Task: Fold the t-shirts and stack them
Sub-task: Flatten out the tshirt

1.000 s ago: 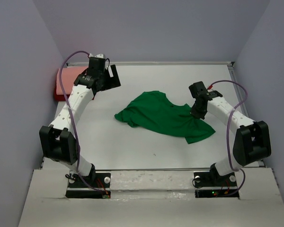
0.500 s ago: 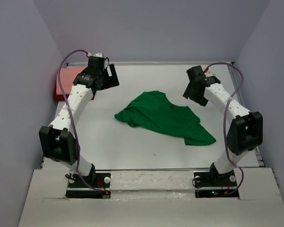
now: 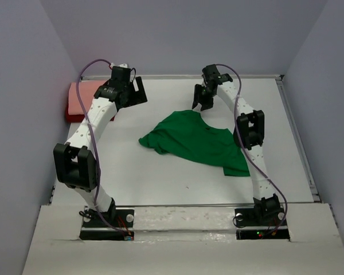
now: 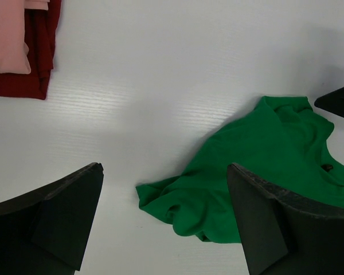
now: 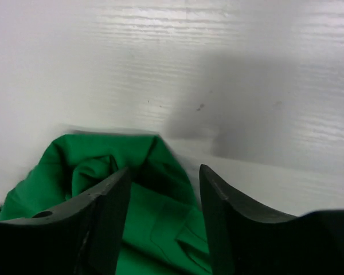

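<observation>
Three tees are lying on one table (image 3: 160,177): one green tee (image 3: 198,140), one pink tee (image 3: 80,96) and one dark red tee (image 4: 17,83). Two arms are reaching over it, the left arm (image 3: 94,123) and the right arm (image 3: 249,134). They are carrying two grippers, the left gripper (image 4: 164,166) and the right gripper (image 5: 163,171), and trailing two purple cables (image 3: 82,74).

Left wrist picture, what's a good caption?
Open left gripper faces a crumpled green shirt; pink shirt stacked on red shirt, top left.

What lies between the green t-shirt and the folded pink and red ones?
Only bare table separates the green t-shirt from the pink t-shirt and dark red t-shirt; the left wrist view shows it.
</observation>
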### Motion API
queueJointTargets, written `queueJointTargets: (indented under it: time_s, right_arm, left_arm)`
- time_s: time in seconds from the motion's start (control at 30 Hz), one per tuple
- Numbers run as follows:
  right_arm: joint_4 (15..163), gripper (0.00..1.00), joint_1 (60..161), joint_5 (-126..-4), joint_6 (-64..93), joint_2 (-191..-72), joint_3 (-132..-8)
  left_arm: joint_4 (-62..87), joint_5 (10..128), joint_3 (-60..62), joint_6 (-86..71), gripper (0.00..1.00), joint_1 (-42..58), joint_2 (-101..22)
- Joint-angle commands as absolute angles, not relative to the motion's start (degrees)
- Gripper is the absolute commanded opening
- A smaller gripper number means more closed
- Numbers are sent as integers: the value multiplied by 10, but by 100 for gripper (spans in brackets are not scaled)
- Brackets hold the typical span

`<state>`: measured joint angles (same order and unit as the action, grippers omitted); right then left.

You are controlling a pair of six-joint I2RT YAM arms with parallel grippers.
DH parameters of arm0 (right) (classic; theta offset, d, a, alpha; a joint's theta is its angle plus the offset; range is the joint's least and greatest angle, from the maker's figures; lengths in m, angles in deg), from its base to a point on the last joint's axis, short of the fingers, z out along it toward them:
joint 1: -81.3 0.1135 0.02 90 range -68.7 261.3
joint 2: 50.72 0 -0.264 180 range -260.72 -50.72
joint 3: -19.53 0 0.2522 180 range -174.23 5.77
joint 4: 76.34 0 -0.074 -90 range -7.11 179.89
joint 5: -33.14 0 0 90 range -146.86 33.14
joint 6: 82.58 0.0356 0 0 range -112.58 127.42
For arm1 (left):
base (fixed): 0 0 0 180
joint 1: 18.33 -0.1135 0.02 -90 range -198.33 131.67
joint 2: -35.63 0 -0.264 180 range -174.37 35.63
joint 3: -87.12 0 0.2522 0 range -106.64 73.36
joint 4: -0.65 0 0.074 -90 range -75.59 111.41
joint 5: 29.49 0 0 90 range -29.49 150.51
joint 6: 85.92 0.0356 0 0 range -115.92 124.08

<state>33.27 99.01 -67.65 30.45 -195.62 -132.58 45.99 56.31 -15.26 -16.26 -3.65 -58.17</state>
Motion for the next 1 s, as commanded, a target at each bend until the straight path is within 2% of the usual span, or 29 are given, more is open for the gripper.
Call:
queueJointTargets:
  time_s: [0.0, 0.1, 0.43, 0.8, 0.97]
  right_arm:
    - [253, 60, 993, -730, 246, -1985, -1434]
    - [310, 65, 993, -733, 240, -1944, -1329]
    - [337, 64, 993, -680, 248, -1914, -1263]
    - [323, 67, 993, -556, 205, -1900, -1333]
    - [317, 69, 998, -620, 203, -1878, -1331]
  left_arm:
    - [457, 567, -194, -159, 99, -33, -582]
    - [451, 571, -191, -160, 99, -33, -583]
    - [435, 583, -171, -164, 99, -33, -589]
    - [424, 588, -154, -164, 99, -26, -601]
    - [410, 587, -136, -168, 99, -16, -595]
